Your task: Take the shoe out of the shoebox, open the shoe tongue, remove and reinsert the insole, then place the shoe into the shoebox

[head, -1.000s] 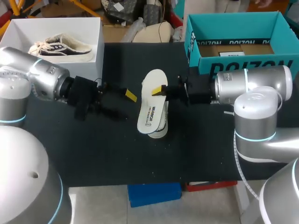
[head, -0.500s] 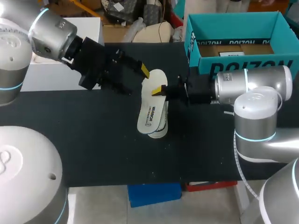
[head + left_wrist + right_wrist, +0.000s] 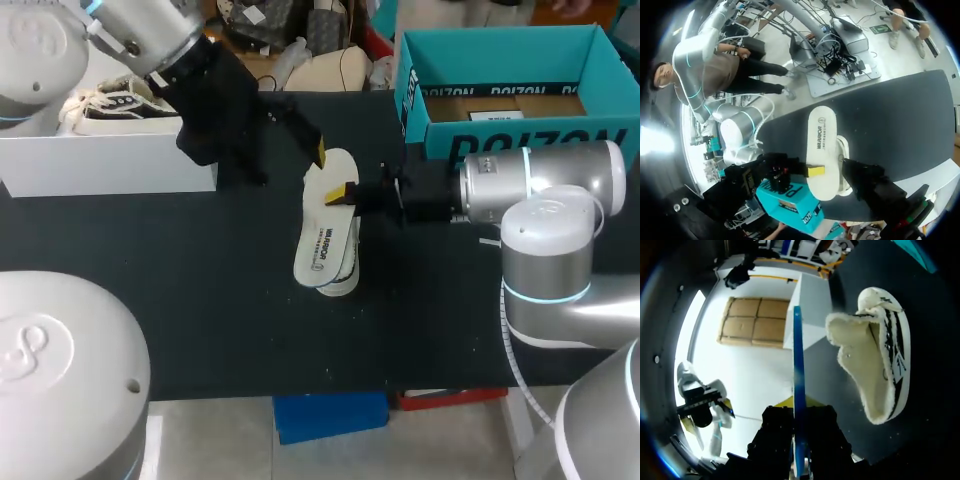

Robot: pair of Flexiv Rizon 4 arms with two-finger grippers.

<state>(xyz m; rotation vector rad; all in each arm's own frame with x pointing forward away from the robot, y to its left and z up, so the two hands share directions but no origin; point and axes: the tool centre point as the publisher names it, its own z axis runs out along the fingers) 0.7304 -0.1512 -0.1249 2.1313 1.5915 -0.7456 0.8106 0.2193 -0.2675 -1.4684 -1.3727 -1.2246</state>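
Right fingers (image 3: 341, 193) clamping insole (image 3: 324, 240), shoe (image 3: 345, 278) underneath

Shoes: 2. Boxed shoe (image 3: 118, 102); table shoe (image 3: 343, 278) near right gripper (image 3: 342, 192).
Insoles: 1. The insole (image 3: 325, 235) is held in right gripper.
Boxes: 2. White box (image 3: 110, 165); teal box (image 3: 440, 135).

White insole (image 3: 821, 145) over shoe (image 3: 844, 172), right gripper (image 3: 815, 171) pinching its side edge, teal shoebox (image 3: 790, 204) beyond

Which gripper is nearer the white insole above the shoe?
Right. The right gripper is shut on the side edge of the white insole; the left gripper sits beside its far end.
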